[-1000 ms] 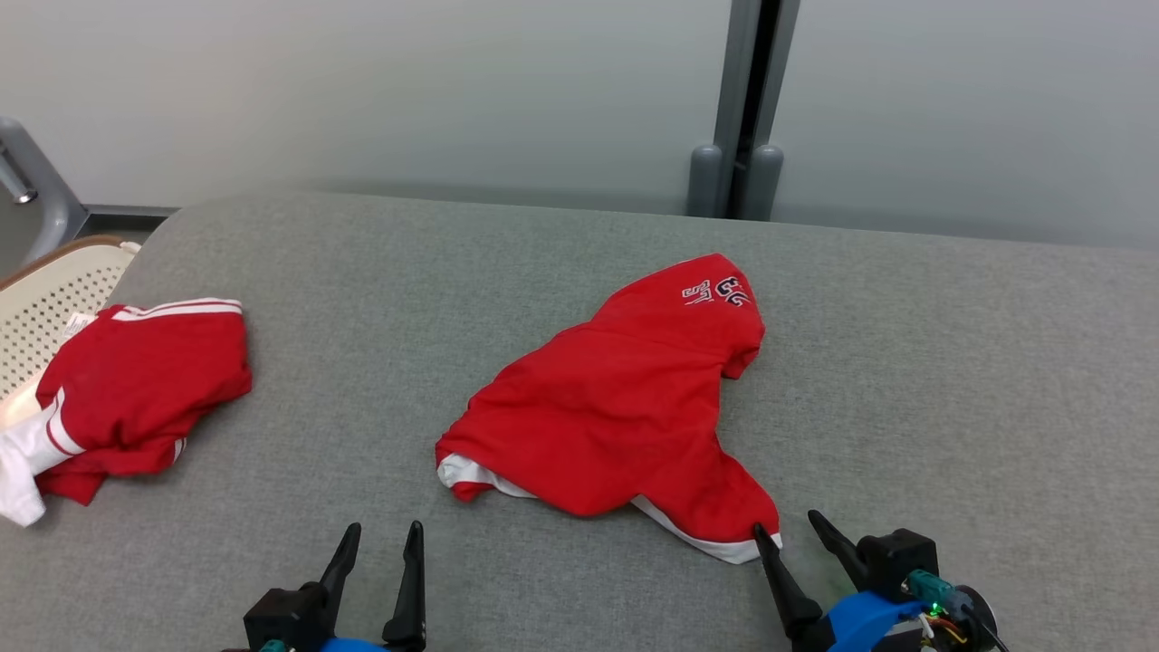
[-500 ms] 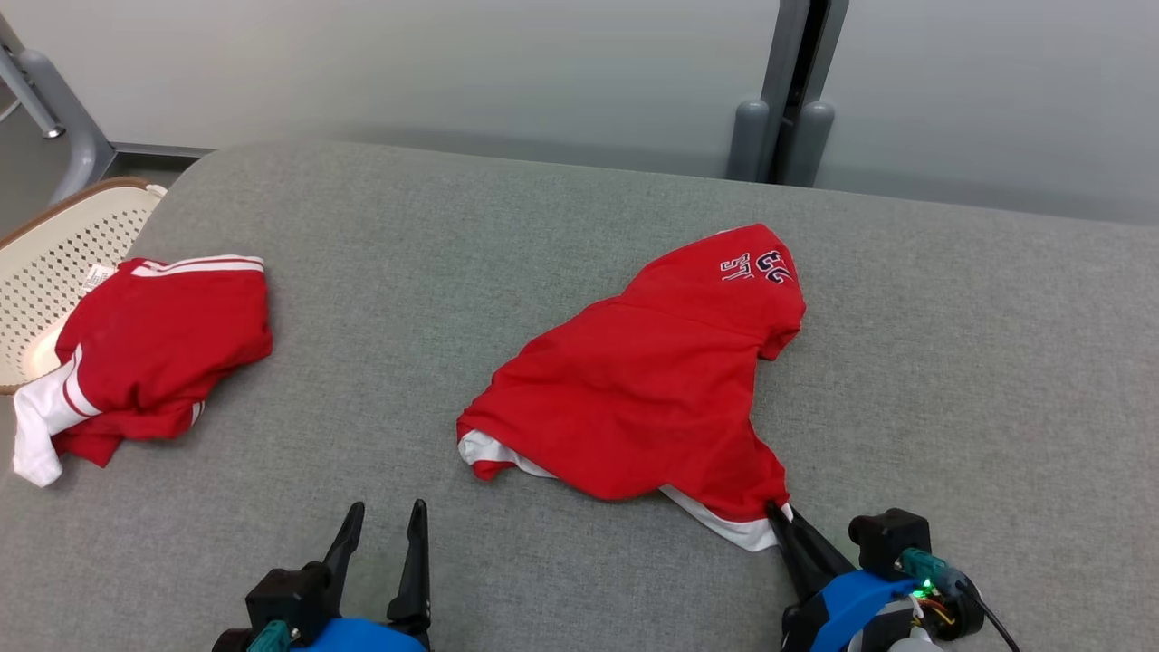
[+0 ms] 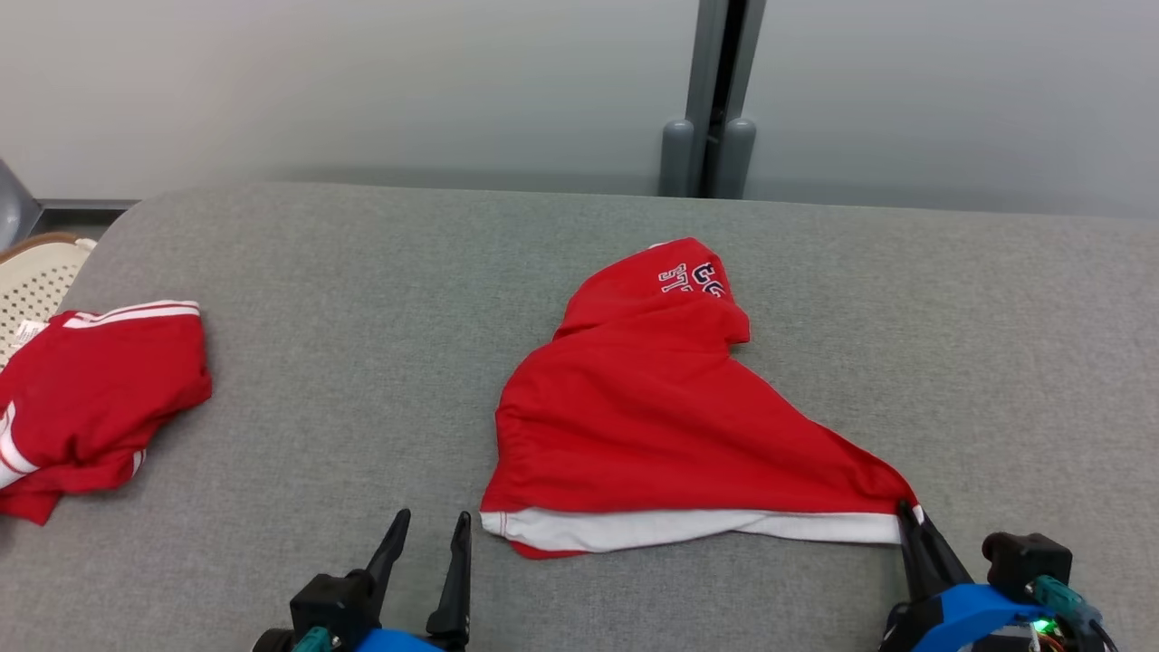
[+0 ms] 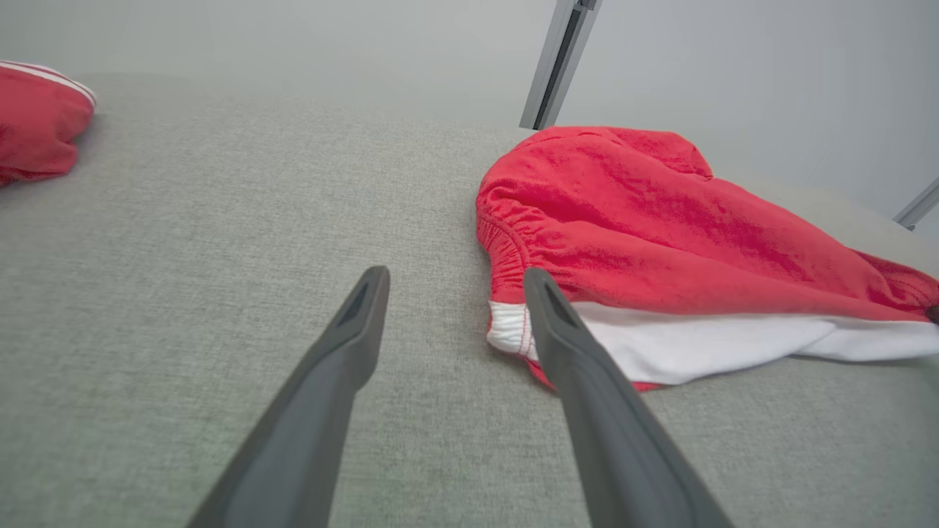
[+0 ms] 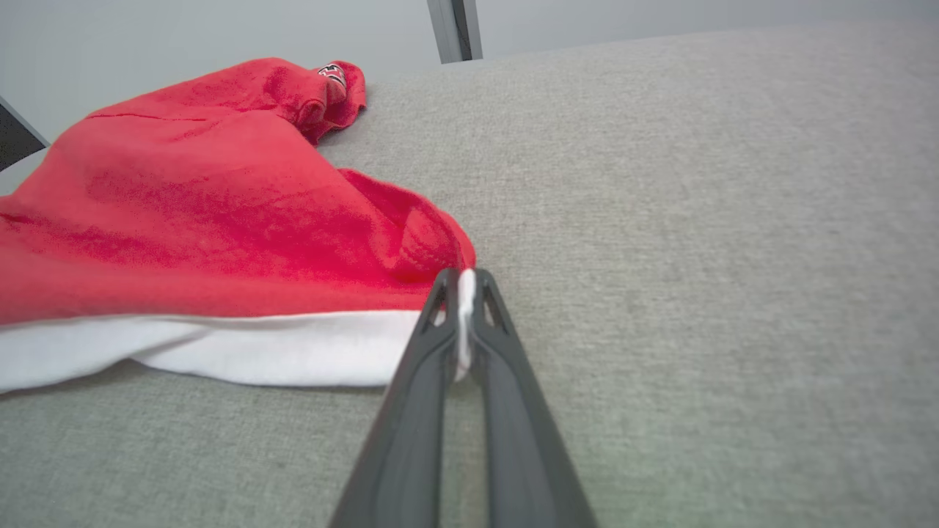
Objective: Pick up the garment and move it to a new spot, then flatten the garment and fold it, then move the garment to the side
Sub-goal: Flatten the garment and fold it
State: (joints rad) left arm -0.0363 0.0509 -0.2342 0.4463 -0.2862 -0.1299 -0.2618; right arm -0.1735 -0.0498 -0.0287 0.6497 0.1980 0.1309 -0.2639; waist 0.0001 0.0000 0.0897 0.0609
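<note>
Garment [image 3: 661, 426]: red with a white hem band [image 3: 688, 528]. It lies near the middle of the grey surface [image 3: 362, 299], somewhat toward my right. The far end is bunched where dark lettering [image 3: 693, 279] shows.

The near edge runs almost straight along the white band to its right-hand corner. My right claw [image 5: 458, 282] pinches that corner, fingers pressed together with a sliver of white cloth between the tips. I judge the hem lies taut because of this hold. A corner grip gives me a line to lift or drag the piece by, which suits the first step, moving it to a new spot. The bulk of the cloth rests on the surface.

My left claw [image 3: 432, 521] is spread and empty, low over the surface just beside the left end of the hem. From its wrist view one finger overlaps that corner, but I cannot tell whether it touches. In my judgement it is placed to take the opposite corner.

Surroundings: a second red garment [image 3: 90, 398] with white stripes lies at the far left of the surface, well apart. A pale perforated basket [image 3: 36, 281] sits beyond that edge, and a grey post [image 3: 711, 100] stands behind the surface. Only a leftward move would meet the second garment.
</note>
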